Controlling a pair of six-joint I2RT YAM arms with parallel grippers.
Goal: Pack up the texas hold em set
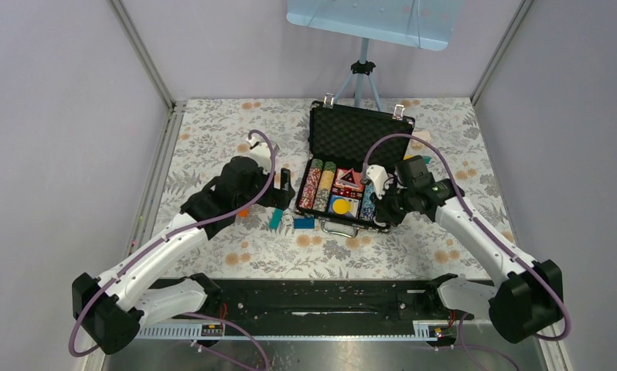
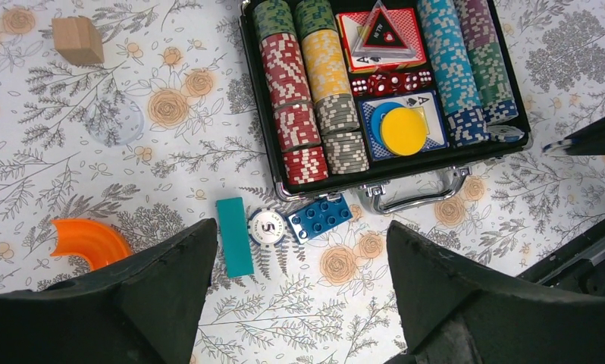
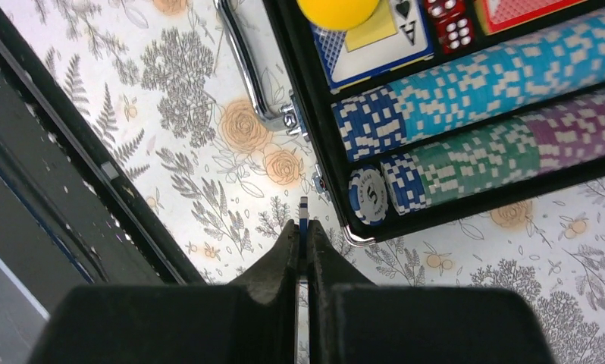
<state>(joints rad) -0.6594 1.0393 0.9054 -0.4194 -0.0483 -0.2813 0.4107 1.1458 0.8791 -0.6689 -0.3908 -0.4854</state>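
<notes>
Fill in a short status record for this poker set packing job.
case: open, lid upright
loose chip: outside the case, between teal brick and blue brick
left claw: open, empty, above the loose chip
right claw: shut on held chip, edge-on, beside the case's front corner
packing: not finished

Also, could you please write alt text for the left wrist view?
An open black case holding poker chip rows, cards, red dice and a yellow disc lies on a floral cloth. Before it lie a teal brick, a loose chip and a blue brick, framed by the fingers of the open left hand; an orange curved piece lies left.
</notes>
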